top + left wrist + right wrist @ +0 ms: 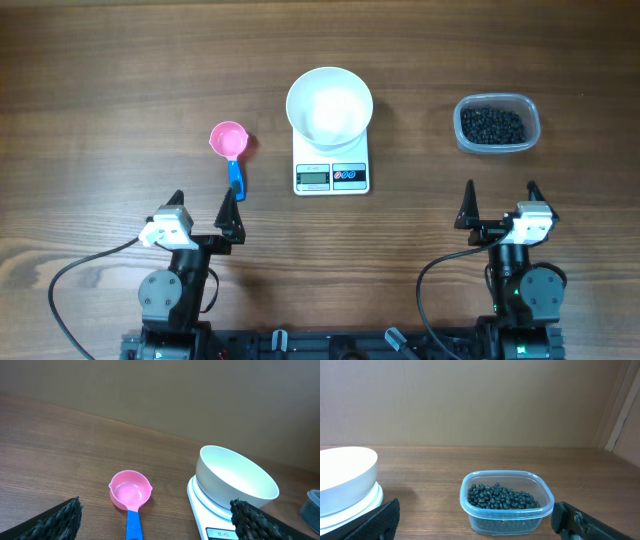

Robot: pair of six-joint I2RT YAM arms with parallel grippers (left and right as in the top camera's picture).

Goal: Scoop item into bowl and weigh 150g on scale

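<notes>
The white bowl (pixel 329 105) (pixel 234 480) (pixel 342 479) rests empty on the white scale (pixel 332 172) (pixel 202 512) at the table's middle. The item (pixel 492 124) (pixel 501 496), a heap of small black beans, fills a clear plastic tub (pixel 497 123) (pixel 507 501) at the right. A pink scoop (pixel 230 145) (pixel 129 492) with a blue handle lies left of the scale. My left gripper (pixel 202 206) (pixel 155 517) stands open just short of the scoop's handle. My right gripper (pixel 500 200) (pixel 475 517) stands open in front of the tub. Neither holds anything.
Bare wooden tabletop (pixel 100 120) spreads around the objects. Both arm bases and their cables (pixel 60 285) sit at the near edge. A beige wall (pixel 470 400) rises behind the table's far side.
</notes>
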